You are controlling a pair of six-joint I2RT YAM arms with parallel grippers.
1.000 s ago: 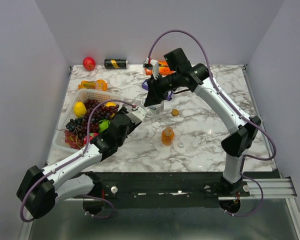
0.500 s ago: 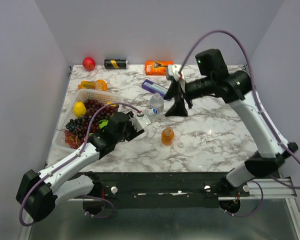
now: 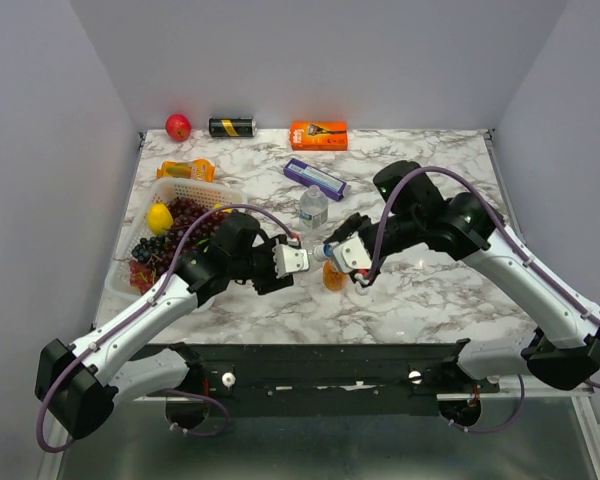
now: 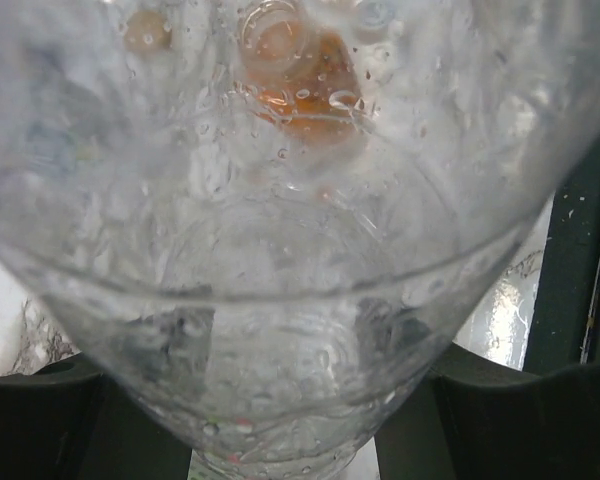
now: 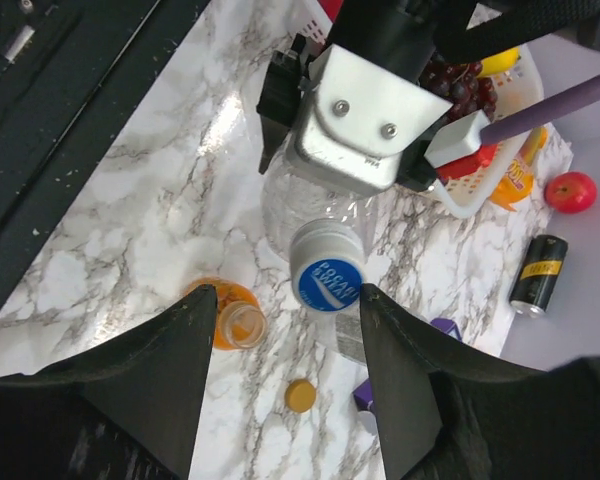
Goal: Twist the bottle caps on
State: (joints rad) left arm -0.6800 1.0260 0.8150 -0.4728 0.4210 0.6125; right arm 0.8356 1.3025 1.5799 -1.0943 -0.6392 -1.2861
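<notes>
the left gripper [image 3: 290,262] is clamped on the body of a clear bottle [image 5: 280,215] and tips it so the neck points at the right gripper [image 5: 285,295]. i judge this grip is meant to stop the bottle spinning while the other hand turns the cap. the blue cap [image 5: 327,275] sits on that neck, just ahead of the right gripper's fingers [image 5: 180,360]. they stand spread on either side of it without touching, lined up to close on it. the orange bottle [image 5: 230,318] stands uncapped on the marble table [image 5: 100,200], close beside one of those fingers. the orange cap [image 5: 300,396] lies loose just next to it, under the same hand.

counted, there are three bottles: the held one, the orange one, and a second clear bottle [image 3: 313,207] standing beyond both grippers. i can count three caps, blue, orange and whitish. the whitish one is on the table beside the orange bottle.
</notes>
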